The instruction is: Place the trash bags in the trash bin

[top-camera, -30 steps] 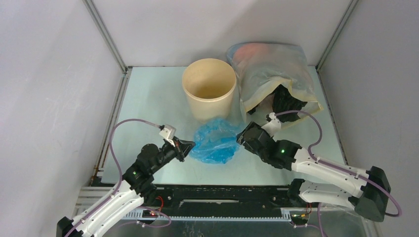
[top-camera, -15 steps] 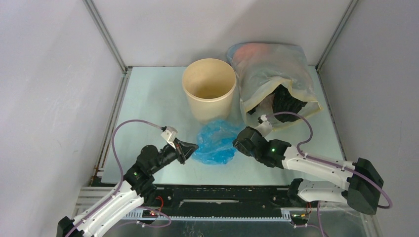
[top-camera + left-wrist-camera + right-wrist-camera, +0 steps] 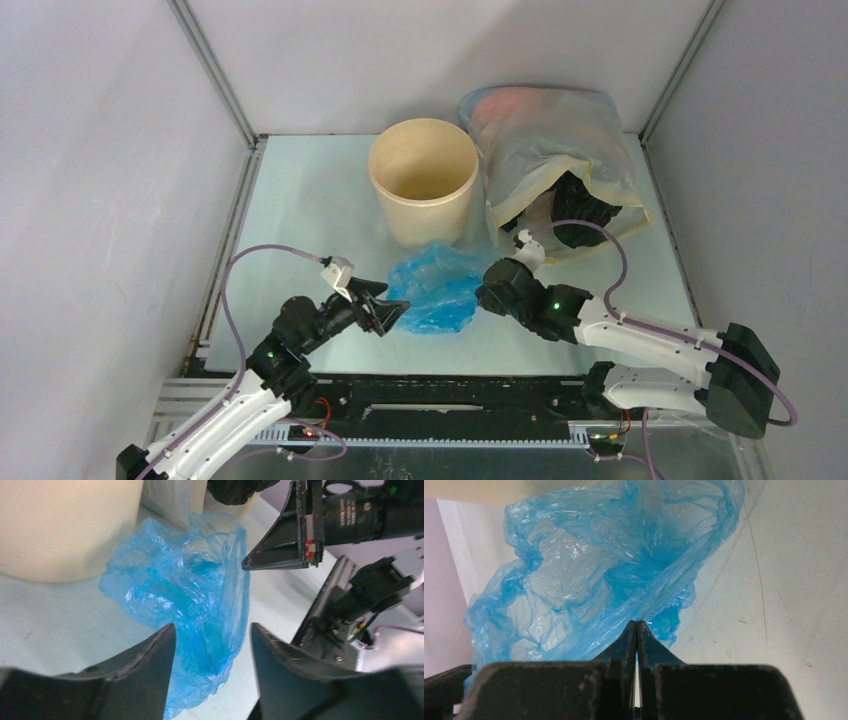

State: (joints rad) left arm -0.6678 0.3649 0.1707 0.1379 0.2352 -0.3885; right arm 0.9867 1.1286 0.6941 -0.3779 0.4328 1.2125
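The right end effector (image 3: 637, 623) has its two fingers pressed together at the tips, and a fold of the light-blue bag (image 3: 435, 285) runs right into that pinch, so it appears clamped on the film at the bag's right edge. The left end effector (image 3: 212, 630) has its fingers spread apart, one on each side of the bag's near left edge and well above the table (image 3: 310, 200), gripping nothing. The bag hangs crumpled from the right end effector between the two arms, its far edge touching or just beside the foot of the tan bin (image 3: 424, 215), which stands upright behind it. The step in hand looks like the pick-up: one side of the bag is secured and none of it is in the bin yet. The next move likely calls for the left fingers to close on their edge, or move clear, and then for the bag to be raised above the bin's rim and carried back over the opening. The film is thin and limp, so it may trail and catch on the rim. Nothing shows inside the bin, only its bare tan floor. To the right of the bin leans a large cloudy sack (image 3: 550, 150), its mouth facing the arms, with dark things (image 3: 580, 208) inside that cannot be identified.
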